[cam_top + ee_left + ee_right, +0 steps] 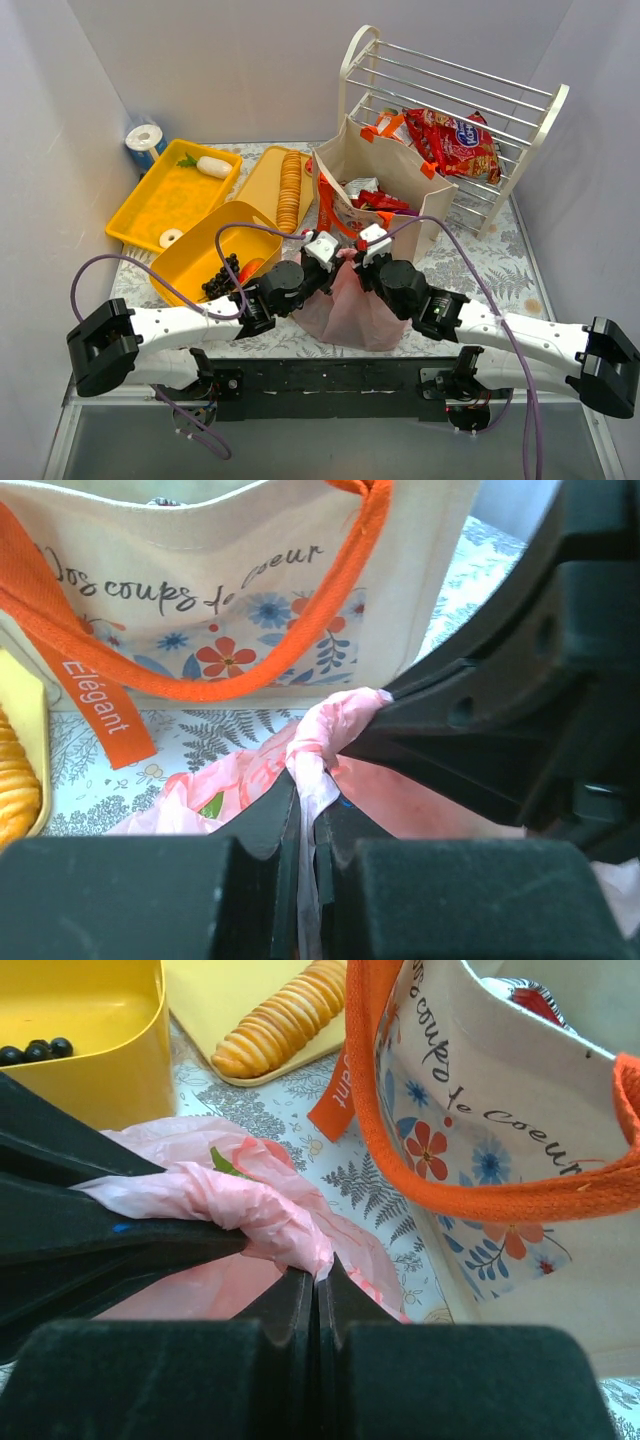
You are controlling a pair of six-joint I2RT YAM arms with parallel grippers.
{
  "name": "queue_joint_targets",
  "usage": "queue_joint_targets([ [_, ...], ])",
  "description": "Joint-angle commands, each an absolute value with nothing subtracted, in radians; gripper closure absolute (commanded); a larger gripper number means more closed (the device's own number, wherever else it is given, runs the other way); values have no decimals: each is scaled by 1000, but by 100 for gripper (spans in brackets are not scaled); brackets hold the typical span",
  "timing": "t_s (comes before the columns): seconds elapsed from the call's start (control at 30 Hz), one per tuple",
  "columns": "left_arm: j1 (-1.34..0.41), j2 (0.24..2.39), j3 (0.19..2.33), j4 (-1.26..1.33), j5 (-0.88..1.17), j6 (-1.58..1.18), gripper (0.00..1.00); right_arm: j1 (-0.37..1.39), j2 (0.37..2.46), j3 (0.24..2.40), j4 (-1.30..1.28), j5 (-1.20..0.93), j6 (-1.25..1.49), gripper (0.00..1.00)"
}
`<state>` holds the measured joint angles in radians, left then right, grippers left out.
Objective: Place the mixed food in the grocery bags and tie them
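Note:
The pink plastic bag (350, 305) sits at the table's near middle, with something green inside (225, 1163). My left gripper (334, 266) is shut on a twisted strip of the bag's top (310, 770). My right gripper (352, 262) is shut on the other twisted handle (250, 1215). The two grippers meet tip to tip above the bag. The beige tote (385, 200) with orange straps (230, 685) stands just behind, holding red and silver snack packets (375, 195). A red snack packet (455, 140) lies on the white rack.
A white wire rack (470, 110) stands back right. Yellow trays are at left: one (205, 250) with dark berries (222, 277), one (255, 185) with a long ridged bread roll, one (150, 205) with white items. A blue-white roll (147, 140) is far left.

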<state>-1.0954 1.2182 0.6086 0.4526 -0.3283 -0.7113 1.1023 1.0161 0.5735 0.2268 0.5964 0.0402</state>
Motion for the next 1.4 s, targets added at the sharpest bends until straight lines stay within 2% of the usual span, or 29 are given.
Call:
queue_joint_targets([
  [0.0, -1097, 1261, 624, 439, -483, -712, 100, 1094, 944, 609, 272, 545, 43, 91],
  [0.03, -1097, 1264, 624, 460, -521, -704, 100, 1088, 937, 623, 235, 510, 55, 77],
  [0.1, -1098, 1261, 609, 488, -544, -686, 100, 1068, 917, 658, 126, 418, 81, 56],
  [0.13, -1097, 1255, 603, 511, -540, -672, 100, 1056, 907, 667, 94, 390, 86, 40],
  [0.23, -1097, 1218, 563, 558, -494, -652, 100, 977, 862, 702, 2, 252, 80, 32],
  [0.3, -1098, 1200, 537, 574, -460, -652, 100, 887, 844, 738, -38, 119, 72, 32],
  [0.4, -1098, 1169, 509, 595, -440, -647, 100, 755, 897, 797, -67, -104, 63, 44],
  [0.43, -1100, 1164, 505, 607, -437, -647, 100, 727, 920, 807, -71, -147, 60, 52],
  [0.5, -1100, 1151, 491, 617, -428, -644, 100, 666, 1003, 836, -72, -247, 31, 61],
  [0.63, -1104, 1140, 483, 612, -422, -632, 100, 637, 1112, 876, -71, -350, -66, 67],
  [0.8, -1108, 1121, 469, 637, -403, -618, 100, 621, 1207, 884, -25, -437, -170, 67],
  [0.97, -1111, 1118, 466, 652, -405, -604, 100, 603, 1287, 854, -9, -593, -299, 62],
  [1.13, -1111, 1111, 456, 669, -426, -603, 100, 597, 1284, 804, 63, -722, -302, 57],
  [1.37, -1111, 1104, 442, 681, -425, -633, 100, 591, 1217, 693, 190, -790, -219, 48],
])
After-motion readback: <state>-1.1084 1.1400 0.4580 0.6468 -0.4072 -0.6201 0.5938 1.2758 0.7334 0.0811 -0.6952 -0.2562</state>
